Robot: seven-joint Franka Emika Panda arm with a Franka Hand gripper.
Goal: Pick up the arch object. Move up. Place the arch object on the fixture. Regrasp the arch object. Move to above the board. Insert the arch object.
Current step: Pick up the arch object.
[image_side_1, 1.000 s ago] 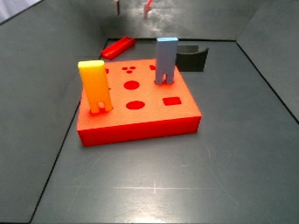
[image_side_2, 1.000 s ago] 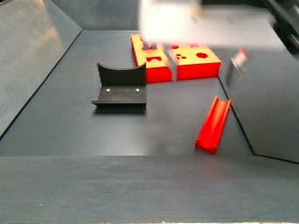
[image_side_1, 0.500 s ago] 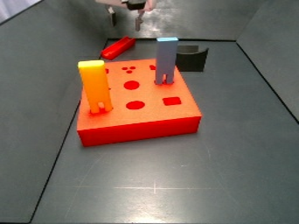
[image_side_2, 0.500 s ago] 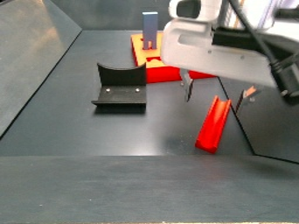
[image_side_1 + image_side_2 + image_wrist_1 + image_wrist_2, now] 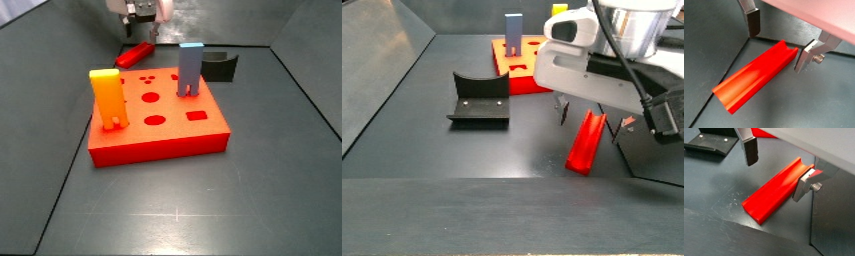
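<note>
End effector [image 5: 779, 42] spread open astride the arch object [image 5: 756, 75] lying flat, fixture [image 5: 711, 142] nearby.

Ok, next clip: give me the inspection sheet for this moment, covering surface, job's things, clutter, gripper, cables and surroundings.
Surface: dark grey floor, faint scuffs.
Arch object: lying flat on the floor near a side wall, not yet lifted.
Fixture: on the floor, nothing on it.
Board: on the floor, several holes free.
Clutter: yellow-orange block and blue-grey block standing upright in the board.
Gripper: open, low over one end of the arch object, a finger on either side, neither seen touching.
Cables: black cables run along the arm.
Surroundings: grey walls enclose the floor.
</note>
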